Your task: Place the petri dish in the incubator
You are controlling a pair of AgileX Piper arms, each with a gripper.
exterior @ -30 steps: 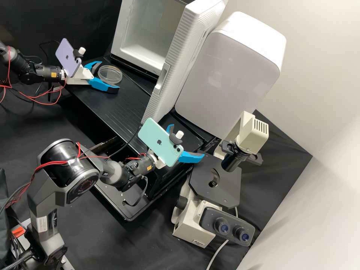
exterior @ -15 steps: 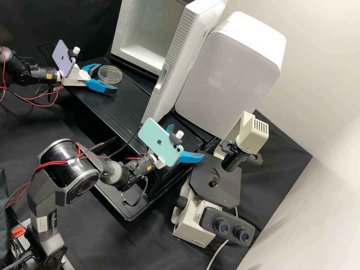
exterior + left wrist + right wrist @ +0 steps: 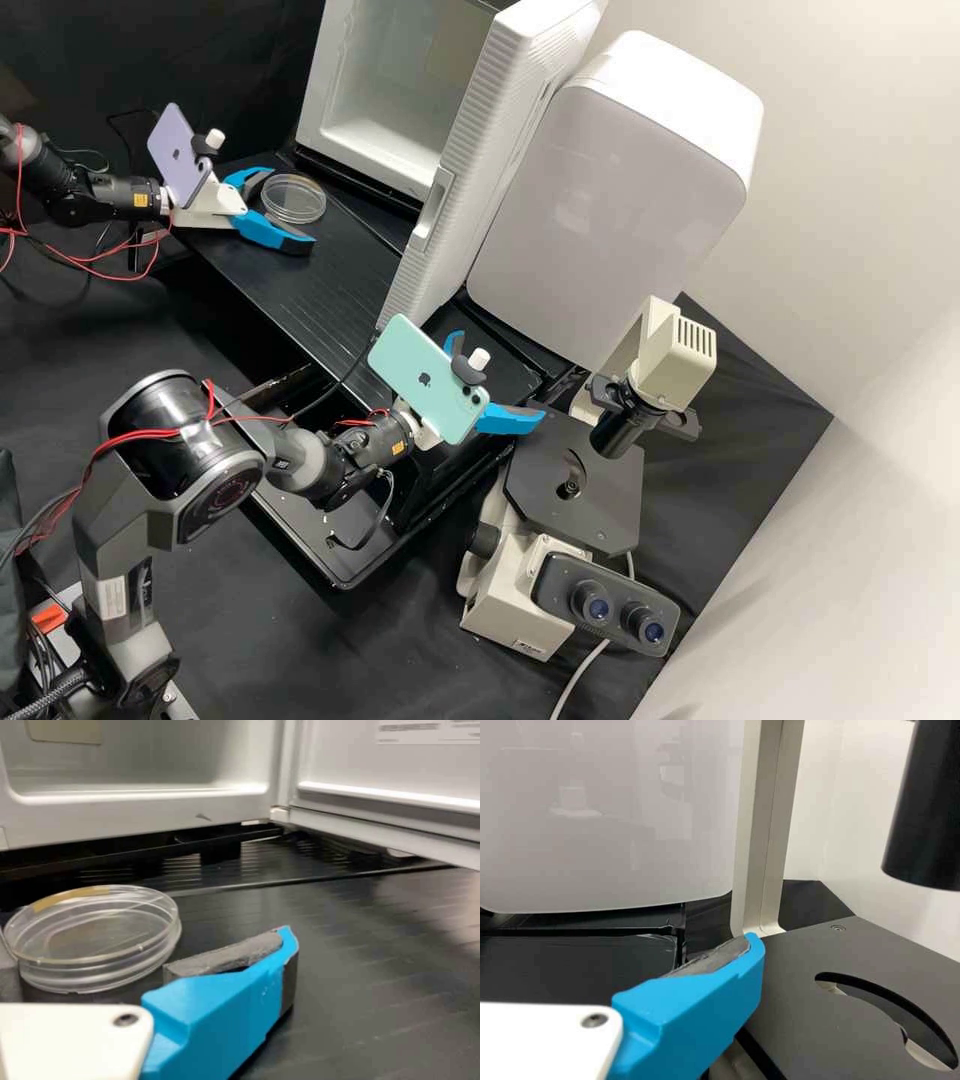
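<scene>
Left hand (image 3: 287, 207) wide open, holding nothing, clear round plastic petri dish (image 3: 90, 934) between its blue fingers (image 3: 225, 1005) on the black desk (image 3: 330, 280), open white incubator (image 3: 395, 140) just beyond, right hand (image 3: 500, 380) open and empty beside black microscope stage (image 3: 840, 975)

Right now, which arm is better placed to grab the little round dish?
Left. The left gripper sits open at the petri dish near the incubator; the right gripper is by the microscope.

The petri dish (image 3: 293, 198) (image 3: 90, 937) is clear, round and shallow, its lid on; it lies flat on the black bench (image 3: 330, 280); the white incubator (image 3: 370, 140) stands just behind, door swung open.
</scene>
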